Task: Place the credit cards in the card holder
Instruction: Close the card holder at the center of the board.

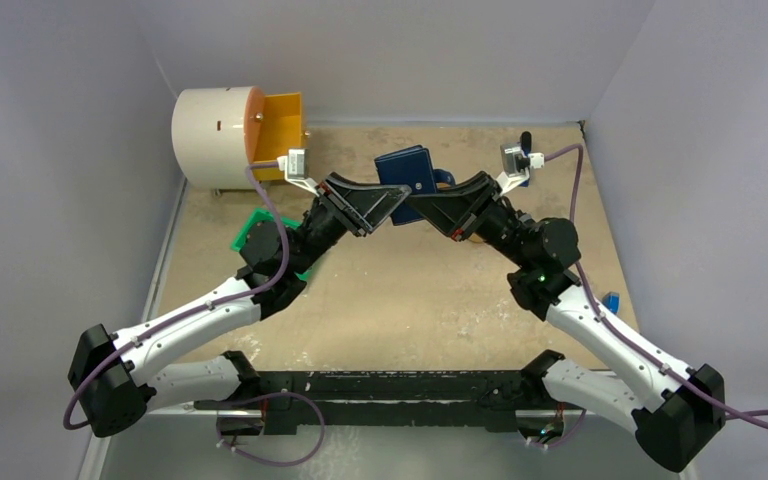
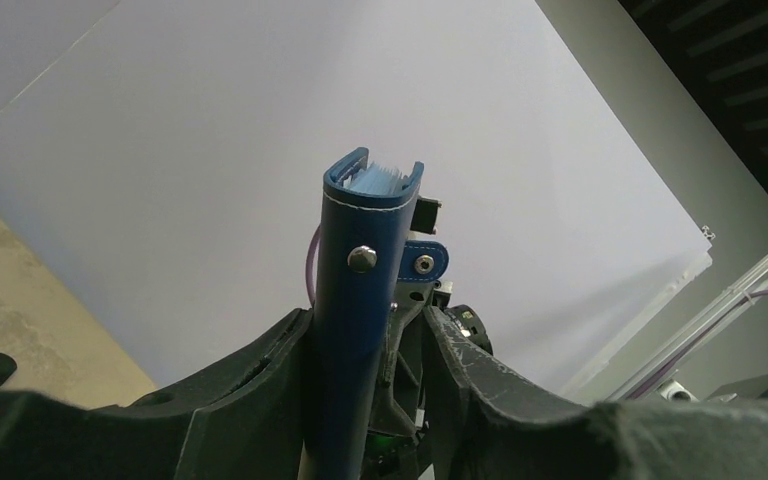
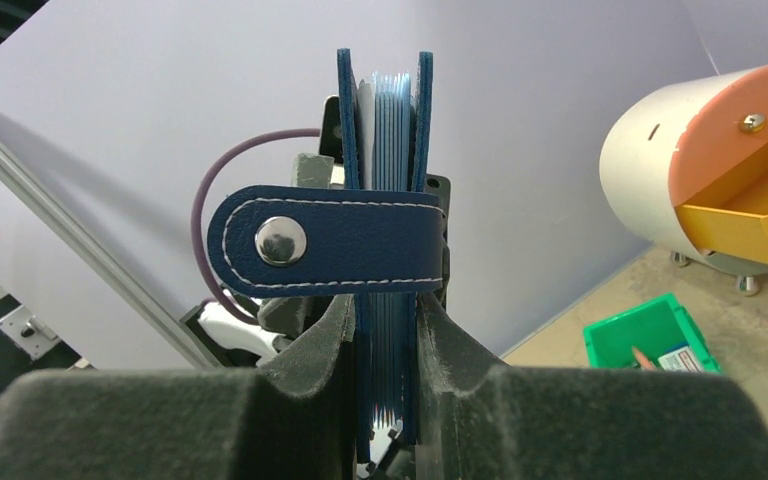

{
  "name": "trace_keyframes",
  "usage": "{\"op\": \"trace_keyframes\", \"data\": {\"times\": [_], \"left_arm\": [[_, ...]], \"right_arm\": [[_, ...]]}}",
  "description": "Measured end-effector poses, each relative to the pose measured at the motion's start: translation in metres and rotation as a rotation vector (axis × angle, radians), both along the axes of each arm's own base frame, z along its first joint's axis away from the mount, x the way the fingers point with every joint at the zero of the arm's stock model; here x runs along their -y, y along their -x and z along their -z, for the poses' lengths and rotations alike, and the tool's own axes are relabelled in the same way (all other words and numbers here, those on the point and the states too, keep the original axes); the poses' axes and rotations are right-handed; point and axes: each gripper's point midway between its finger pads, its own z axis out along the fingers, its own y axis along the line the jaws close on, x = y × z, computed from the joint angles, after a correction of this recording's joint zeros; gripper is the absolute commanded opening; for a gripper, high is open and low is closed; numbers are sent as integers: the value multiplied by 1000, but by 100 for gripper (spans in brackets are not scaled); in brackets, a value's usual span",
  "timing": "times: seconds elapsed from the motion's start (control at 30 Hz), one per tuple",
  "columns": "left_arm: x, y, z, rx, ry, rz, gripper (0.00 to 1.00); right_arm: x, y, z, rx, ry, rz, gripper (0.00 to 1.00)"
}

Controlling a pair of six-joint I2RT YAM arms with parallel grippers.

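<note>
The navy-blue card holder [image 1: 407,172] is held in the air above the middle of the table, between both grippers. My right gripper [image 1: 422,203] is shut on its two faces [image 3: 385,310]. Several card edges [image 3: 392,150] stand inside it, and the snap tab [image 3: 330,240] lies across the open edge, its rounded end sticking out sideways. My left gripper [image 1: 397,197] stands around the spine side [image 2: 368,320]. The holder [image 2: 355,300] rests against one finger, with a small gap to the other finger [image 2: 480,360]. A stud [image 2: 362,258] and card tops [image 2: 375,178] show.
A white drum with an orange face and a yellow drawer [image 1: 222,135] stands at the back left. A green bin [image 1: 253,228] sits half under the left arm and holds small items [image 3: 650,340]. A small blue thing [image 1: 612,300] lies at the table's right edge.
</note>
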Motion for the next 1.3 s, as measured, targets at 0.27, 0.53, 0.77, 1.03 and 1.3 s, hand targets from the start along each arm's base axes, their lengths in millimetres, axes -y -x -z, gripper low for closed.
{"op": "trace_keyframes", "data": {"times": [0.27,0.53,0.77,1.03,1.3], "left_arm": [[0,0,0,10,-7,0,0],[-3,-3,4,-4,-27,-30,0],[-33,-7,10,-57,-106,-171,0],[-52,-10,48,-119,-316,-264,0],[-47,-4,85,-141,-483,-224,0]], "right_arm": [[0,2,-2,-11,-17,-13,0],[-1,2,4,-21,11,-14,67],[21,13,34,-40,242,105,74],[61,22,10,12,366,285,54],[33,-15,38,-94,469,257,47]]}}
